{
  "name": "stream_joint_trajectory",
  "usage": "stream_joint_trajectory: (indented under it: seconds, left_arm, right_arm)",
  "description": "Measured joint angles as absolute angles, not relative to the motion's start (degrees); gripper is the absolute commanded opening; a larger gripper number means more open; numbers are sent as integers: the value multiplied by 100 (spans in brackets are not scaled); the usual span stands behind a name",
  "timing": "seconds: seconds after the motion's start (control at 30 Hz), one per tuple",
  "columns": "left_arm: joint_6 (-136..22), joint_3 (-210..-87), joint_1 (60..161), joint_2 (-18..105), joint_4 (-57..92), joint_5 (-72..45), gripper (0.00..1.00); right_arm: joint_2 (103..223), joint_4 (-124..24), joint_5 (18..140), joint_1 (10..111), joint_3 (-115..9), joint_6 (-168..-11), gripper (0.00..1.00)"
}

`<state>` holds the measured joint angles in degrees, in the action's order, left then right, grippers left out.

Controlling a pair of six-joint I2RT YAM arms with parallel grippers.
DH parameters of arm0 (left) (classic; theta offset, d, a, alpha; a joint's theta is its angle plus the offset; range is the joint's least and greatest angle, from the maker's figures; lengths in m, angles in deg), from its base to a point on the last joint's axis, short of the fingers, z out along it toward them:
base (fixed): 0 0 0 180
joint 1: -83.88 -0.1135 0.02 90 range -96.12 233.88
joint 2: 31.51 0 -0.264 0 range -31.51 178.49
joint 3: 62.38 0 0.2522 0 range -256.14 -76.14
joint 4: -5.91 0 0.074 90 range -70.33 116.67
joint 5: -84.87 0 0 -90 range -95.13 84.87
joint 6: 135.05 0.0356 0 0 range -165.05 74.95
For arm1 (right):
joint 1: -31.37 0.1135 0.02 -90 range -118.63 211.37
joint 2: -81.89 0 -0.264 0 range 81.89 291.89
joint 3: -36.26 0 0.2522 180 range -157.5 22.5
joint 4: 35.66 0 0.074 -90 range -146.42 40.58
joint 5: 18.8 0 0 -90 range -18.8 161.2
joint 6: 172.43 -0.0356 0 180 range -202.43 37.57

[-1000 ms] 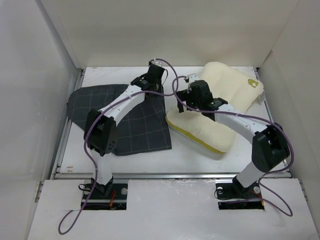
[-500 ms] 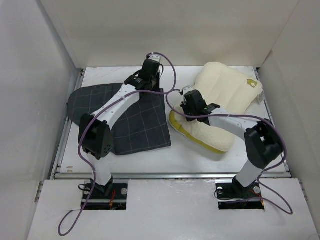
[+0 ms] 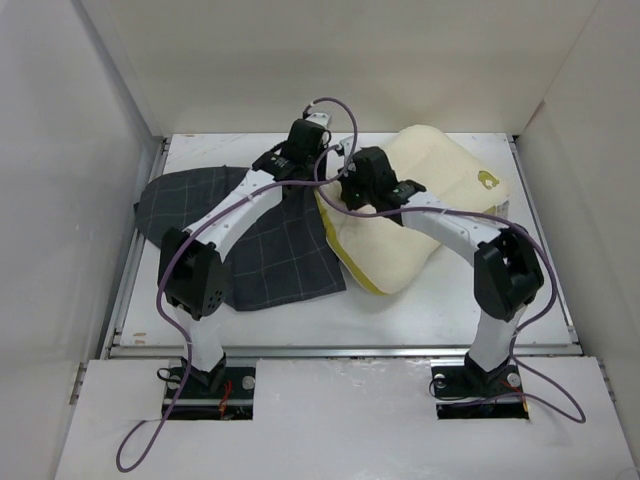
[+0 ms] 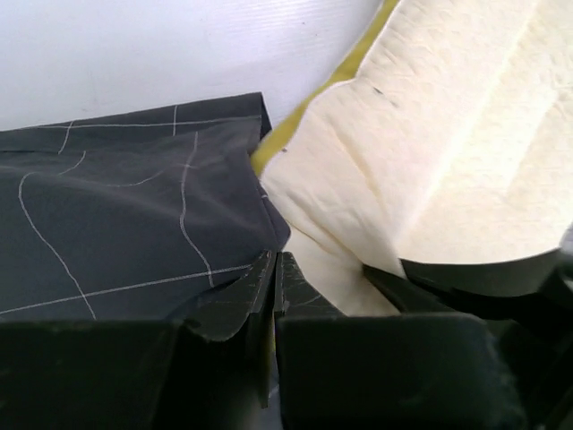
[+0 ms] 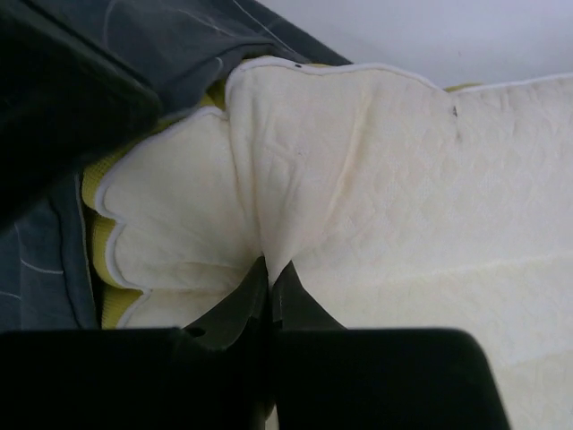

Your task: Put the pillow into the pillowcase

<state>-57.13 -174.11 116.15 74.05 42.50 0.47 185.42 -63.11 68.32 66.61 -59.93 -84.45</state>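
On the white table (image 3: 450, 310), finds the pillowcase (image 3: 280, 260) spread flat at left and the pillow (image 3: 400, 255) pressed against its right edge (yellow band toward it); pinches the pillowcase's edge in the left gripper (image 4: 273, 269), nips a pillow fold in the right gripper (image 5: 269, 273)

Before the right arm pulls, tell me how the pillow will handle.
Probably floppy: the pillow puckers into folds where the right gripper pinches it. Likely compressible, given its plump quilted surface. It may bunch against the pillowcase rather than slide.
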Motion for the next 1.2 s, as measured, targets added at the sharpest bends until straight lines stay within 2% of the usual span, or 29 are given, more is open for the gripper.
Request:
stream_joint_trajectory:
  seconds: [0.27,0.63,0.7,0.73,0.77,0.8,0.83,0.87,0.9,1.0,1.07,1.2]
  left_arm:
    - [-5826,-17409,11517,7405,4209,-16,0]
    - [-5905,-17210,11613,7267,4169,98,0]
    - [-5905,-17210,11666,7267,4178,95,0]
    - [-5905,-17210,11685,7267,4182,84,10]
    - [-5907,-17210,11685,7267,4189,65,33]
    - [-5888,-17212,11687,7267,4202,21,61]
    - [-5888,-17219,11687,7267,4220,-20,86]
    - [-5929,-17247,11687,7271,4263,-14,100]
    - [-5955,-17282,11685,7282,4318,6,100]
    - [-6058,-17328,11683,7287,4403,104,100]
    - [-6137,-17243,11663,7278,4373,181,100]
    - [-6397,-16290,11639,6965,4165,264,96]
  right_arm:
    - [19261,-5867,6950,6677,-6721,-8607,0]
    - [20170,-4989,6544,6239,-7044,-10324,0]
    - [20249,-4888,6524,6124,-7047,-10493,13]
    - [20279,-4877,6533,6078,-7066,-10561,18]
    - [20317,-4864,6566,6034,-7117,-10589,22]
    - [20352,-4849,6616,6010,-7162,-10604,40]
    - [20387,-4836,6708,5984,-7208,-10598,48]
    - [20402,-4785,6817,5966,-7232,-10561,56]
    - [20402,-4737,6922,5951,-7232,-10497,74]
    - [20330,-4595,7112,5944,-7066,-10215,92]
    - [20124,-4602,7110,5936,-6719,-10014,96]
    - [19357,-4687,7071,5868,-5801,-9743,96]
